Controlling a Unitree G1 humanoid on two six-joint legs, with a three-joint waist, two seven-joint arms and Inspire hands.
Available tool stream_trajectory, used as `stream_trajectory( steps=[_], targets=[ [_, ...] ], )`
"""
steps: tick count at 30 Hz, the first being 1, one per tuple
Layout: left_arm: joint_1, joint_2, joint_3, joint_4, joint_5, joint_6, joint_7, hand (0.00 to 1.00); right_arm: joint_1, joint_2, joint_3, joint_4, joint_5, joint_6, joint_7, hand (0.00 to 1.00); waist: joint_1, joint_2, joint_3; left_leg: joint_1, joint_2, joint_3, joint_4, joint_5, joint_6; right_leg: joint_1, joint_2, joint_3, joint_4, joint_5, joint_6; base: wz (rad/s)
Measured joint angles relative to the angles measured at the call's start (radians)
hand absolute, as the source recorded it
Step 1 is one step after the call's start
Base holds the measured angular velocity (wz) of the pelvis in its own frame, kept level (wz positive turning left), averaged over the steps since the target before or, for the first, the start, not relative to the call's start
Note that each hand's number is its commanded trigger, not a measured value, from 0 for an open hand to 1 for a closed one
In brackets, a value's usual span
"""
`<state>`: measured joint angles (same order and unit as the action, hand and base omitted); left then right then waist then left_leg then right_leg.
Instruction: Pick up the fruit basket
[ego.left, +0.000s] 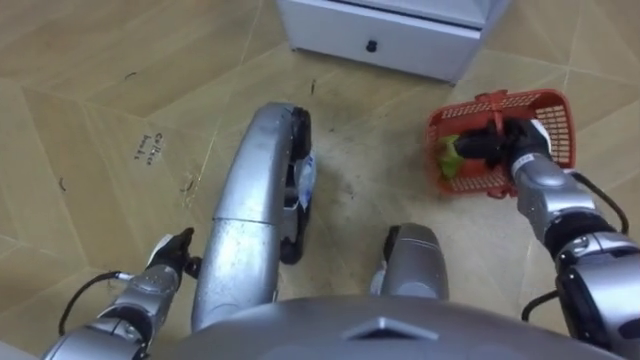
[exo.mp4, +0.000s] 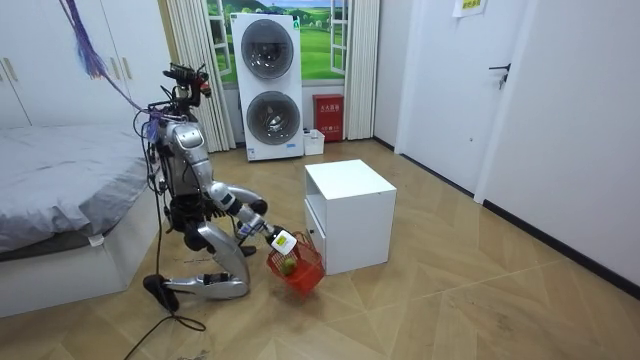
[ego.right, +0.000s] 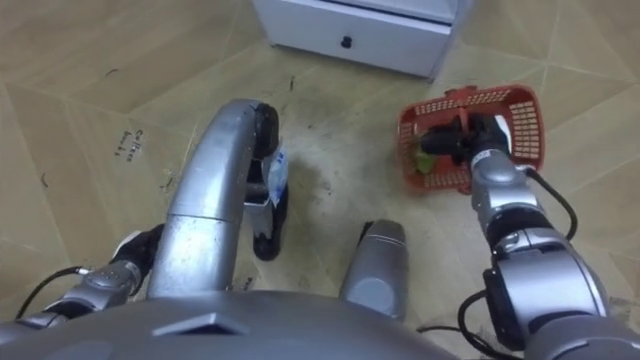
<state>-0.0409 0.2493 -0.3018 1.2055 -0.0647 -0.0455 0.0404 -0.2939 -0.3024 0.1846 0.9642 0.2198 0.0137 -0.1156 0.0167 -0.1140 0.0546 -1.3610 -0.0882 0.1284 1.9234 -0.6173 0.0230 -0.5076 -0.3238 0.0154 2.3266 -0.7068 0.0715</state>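
One red basket (ego.left: 560, 120); one white cabinet (ego.left: 380, 30); two stacked washers (exo.mp4: 268, 85); one bed (exo.mp4: 60, 170).

A red basket (ego.right: 527, 122) hangs just above the wooden floor (ego.right: 90, 90), close to a white cabinet (ego.right: 390, 30). The cabinet has a drawer with a small dark knob (ego.right: 345, 42). The robot's right hand (ego.right: 455, 140) reaches into the top of the basket, and its dark fingers curl round the red handle. Something green (ego.right: 421, 166) lies inside the basket, just beside the fingers. The left hand (ego.right: 135, 248) is low down on the other side, near the floor and well apart from the basket.
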Motion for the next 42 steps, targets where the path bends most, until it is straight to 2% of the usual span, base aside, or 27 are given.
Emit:
stream_trajectory(
  steps=[2,4,5,7,8,9,10,11,12,13,14,15,16,17,18,19,20,21,22,23,25,27,29,32,34,38,42],
  targets=[
    [-0.032,0.001,0.031,0.007,-0.004,0.000,0.016,0.00,0.001,0.016,0.000,-0.048,-0.020,0.000,-0.008,1.00,-0.017,-0.002,-0.0012,0.027,-0.012,-0.017,0.015,-0.004,0.009,0.040,0.021,0.006,-0.041,-0.010,-0.003,-0.12],
    [-0.053,0.001,0.065,0.009,-0.005,0.000,0.033,0.00,0.010,0.032,0.009,-0.080,-0.034,0.001,-0.014,1.00,-0.017,-0.014,-0.0119,0.049,-0.010,-0.023,0.009,-0.005,0.012,0.058,0.057,0.033,-0.086,-0.023,0.001,-0.24],
    [-0.060,0.002,0.073,0.007,-0.006,-0.001,0.039,0.00,0.013,0.032,0.020,-0.097,-0.039,0.001,-0.014,1.00,-0.018,-0.015,-0.0128,0.059,-0.006,-0.025,0.001,-0.005,0.012,0.060,0.069,0.042,-0.105,-0.024,0.001,-0.40],
    [-0.068,0.002,0.113,0.007,-0.010,-0.001,0.056,0.00,0.022,0.039,0.056,-0.153,-0.050,0.001,-0.014,1.00,-0.016,-0.011,-0.0137,0.115,0.047,-0.031,-0.042,-0.002,0.018,0.068,0.102,0.061,-0.213,-0.026,0.002,-0.73],
    [-0.063,0.001,0.135,0.010,-0.013,0.001,0.065,0.00,0.027,0.046,0.080,-0.172,-0.051,0.002,-0.015,1.00,-0.016,-0.012,-0.0143,0.154,0.068,-0.035,-0.079,0.013,0.046,0.081,0.102,0.061,-0.298,-0.026,0.002,-0.86],
    [-0.061,0.000,0.144,0.010,-0.016,0.002,0.068,0.00,0.033,0.049,0.090,-0.189,-0.051,0.003,-0.016,1.00,-0.012,-0.012,-0.0145,0.173,0.079,-0.040,-0.099,0.025,0.056,0.086,0.104,0.061,-0.346,-0.025,0.003,-0.93],
    [-0.048,0.001,0.152,0.013,-0.022,0.001,0.076,0.00,0.043,0.056,0.116,-0.221,-0.051,0.004,-0.016,1.00,-0.006,-0.008,-0.0140,0.195,0.099,-0.058,-0.115,0.086,0.068,0.116,0.118,0.059,-0.456,-0.024,0.005,-0.92],
    [-0.033,0.002,0.162,0.020,-0.017,0.002,0.079,0.00,0.069,0.068,0.116,-0.248,-0.054,0.009,-0.016,1.00,0.004,-0.003,-0.0034,0.184,0.087,-0.046,-0.121,0.162,0.090,0.178,0.130,0.057,-0.566,-0.023,0.007,-0.57],
    [-0.039,-0.002,0.160,0.020,-0.010,0.003,0.077,0.00,0.101,0.055,0.101,-0.281,-0.053,0.011,-0.019,1.00,0.004,-0.033,-0.0056,0.173,0.049,-0.006,-0.198,0.132,0.091,0.202,0.116,0.057,-0.615,-0.024,0.008,0.44],
    [-0.070,-0.014,0.149,-0.014,-0.010,0.003,0.075,0.00,0.154,0.004,0.068,-0.352,-0.047,0.018,-0.024,1.00,-0.008,-0.040,-0.0249,0.164,0.003,0.124,-0.470,0.172,0.131,0.233,0.129,0.057,-0.704,-0.024,0.017,0.75],
    [-0.064,-0.004,0.146,-0.038,-0.013,0.004,0.086,0.00,0.144,-0.005,0.056,-0.383,-0.052,0.039,-0.031,1.00,0.008,-0.044,-0.0307,0.175,0.041,0.152,-0.504,0.195,0.195,0.240,0.138,0.051,-0.782,-0.011,0.044,0.52],
    [-0.065,-0.005,0.158,-0.039,-0.020,0.007,0.094,0.00,0.145,-0.002,0.057,-0.409,-0.065,0.044,-0.037,1.00,0.010,-0.040,-0.0320,0.188,0.054,0.152,-0.538,0.186,0.201,0.236,0.143,0.041,-0.832,-0.001,0.048,-0.31],
    [-0.078,-0.005,0.173,-0.040,-0.029,0.013,0.113,0.00,0.148,0.004,0.067,-0.475,-0.092,0.044,-0.033,1.00,0.012,-0.040,-0.0317,0.227,0.062,0.143,-0.643,0.203,0.184,0.210,0.136,0.033,-0.926,0.000,0.041,-0.63],
    [-0.072,-0.008,0.182,-0.039,-0.031,0.013,0.123,0.00,0.164,0.014,0.070,-0.533,-0.109,0.035,-0.030,1.00,0.017,-0.038,-0.0307,0.301,0.071,0.138,-0.764,0.245,0.172,0.196,0.120,0.020,-1.028,0.001,0.043,-0.75],
    [-0.065,-0.007,0.184,-0.032,-0.031,0.012,0.130,0.00,0.177,0.022,0.069,-0.556,-0.117,0.029,-0.030,1.00,0.020,-0.038,-0.0306,0.347,0.074,0.133,-0.825,0.265,0.160,0.200,0.110,0.008,-1.082,0.002,0.045,-0.93],
    [-0.044,-0.004,0.187,-0.025,-0.032,0.006,0.144,0.00,0.210,0.029,0.068,-0.611,-0.129,0.013,-0.027,1.00,0.020,-0.035,-0.0291,0.453,0.076,0.117,-0.953,0.300,0.136,0.230,0.094,-0.026,-1.204,0.012,0.038,-0.75],
    [-0.023,-0.001,0.188,-0.024,-0.034,-0.004,0.153,0.00,0.263,0.020,0.067,-0.672,-0.135,-0.005,-0.023,1.00,0.013,-0.030,-0.0293,0.549,0.076,0.105,-1.071,0.346,0.121,0.270,0.094,-0.061,-1.356,0.039,0.030,-0.60],
    [-0.014,0.001,0.188,-0.023,-0.037,-0.009,0.156,0.00,0.287,0.015,0.064,-0.700,-0.139,-0.010,-0.022,1.00,0.012,-0.031,-0.0299,0.589,0.077,0.104,-1.121,0.366,0.114,0.287,0.098,-0.073,-1.426,0.058,0.028,-0.25],
    [0.002,0.005,0.180,-0.023,-0.043,-0.017,0.163,0.00,0.329,0.003,0.051,-0.762,-0.143,-0.013,-0.020,1.00,0.006,-0.031,-0.0298,0.652,0.077,0.104,-1.199,0.400,0.105,0.315,0.103,-0.096,-1.553,0.105,0.026,-0.12],
    [0.020,0.005,0.178,-0.023,-0.043,-0.020,0.167,0.00,0.352,-0.005,0.035,-0.809,-0.153,-0.012,-0.012,1.00,0.005,-0.032,-0.0298,0.687,0.077,0.104,-1.229,0.415,0.097,0.337,0.115,-0.115,-1.651,0.143,0.028,-0.06],
    [0.056,0.002,0.178,-0.023,-0.043,-0.020,0.167,0.00,0.370,-0.004,0.019,-0.861,-0.169,-0.008,-0.003,1.00,0.007,-0.025,-0.0328,0.716,0.086,0.104,-1.244,0.428,0.082,0.370,0.123,-0.138,-1.707,0.133,0.023,-0.12],
    [0.093,0.007,0.181,-0.027,-0.041,-0.017,0.169,0.00,0.394,-0.005,0.018,-0.914,-0.169,-0.008,0.016,1.00,0.005,-0.022,-0.0344,0.731,0.098,0.096,-1.283,0.463,0.066,0.386,0.137,-0.178,-1.746,0.135,0.018,-0.02],
    [0.142,0.006,0.182,-0.030,-0.039,-0.003,0.172,0.00,0.427,-0.004,0.013,-0.959,-0.169,-0.001,0.046,1.00,0.003,-0.013,-0.0381,0.747,0.115,0.077,-1.335,0.514,0.047,0.389,0.167,-0.197,-1.757,0.154,-0.016,0.12],
    [0.183,0.002,0.181,-0.030,-0.032,0.017,0.171,0.00,0.460,-0.003,0.007,-1.003,-0.168,0.009,0.079,1.00,-0.003,-0.002,-0.0378,0.780,0.137,0.061,-1.379,0.557,0.026,0.406,0.192,-0.211,-1.757,0.169,-0.044,0.03],
    [0.196,-0.007,0.181,-0.030,-0.029,0.025,0.168,0.00,0.473,-0.003,-0.004,-1.033,-0.169,0.010,0.101,1.00,0.001,0.012,-0.0391,0.797,0.152,0.058,-1.404,0.581,0.017,0.407,0.208,-0.212,-1.754,0.176,-0.059,-0.08],
    [0.195,-0.010,0.182,-0.036,-0.029,0.030,0.144,0.00,0.477,-0.003,-0.012,-1.074,-0.181,0.010,0.132,1.00,-0.005,0.025,-0.0483,0.853,0.149,0.061,-1.494,0.650,0.006,0.413,0.212,-0.211,-1.750,0.187,-0.079,-0.02],
    [0.184,-0.008,0.186,-0.041,-0.029,0.030,0.129,0.00,0.480,-0.004,-0.012,-1.124,-0.182,0.010,0.155,1.00,-0.009,0.023,-0.0488,0.890,0.150,0.063,-1.527,0.672,-0.003,0.437,0.222,-0.211,-1.760,0.194,-0.092,-0.02]
  ],
)
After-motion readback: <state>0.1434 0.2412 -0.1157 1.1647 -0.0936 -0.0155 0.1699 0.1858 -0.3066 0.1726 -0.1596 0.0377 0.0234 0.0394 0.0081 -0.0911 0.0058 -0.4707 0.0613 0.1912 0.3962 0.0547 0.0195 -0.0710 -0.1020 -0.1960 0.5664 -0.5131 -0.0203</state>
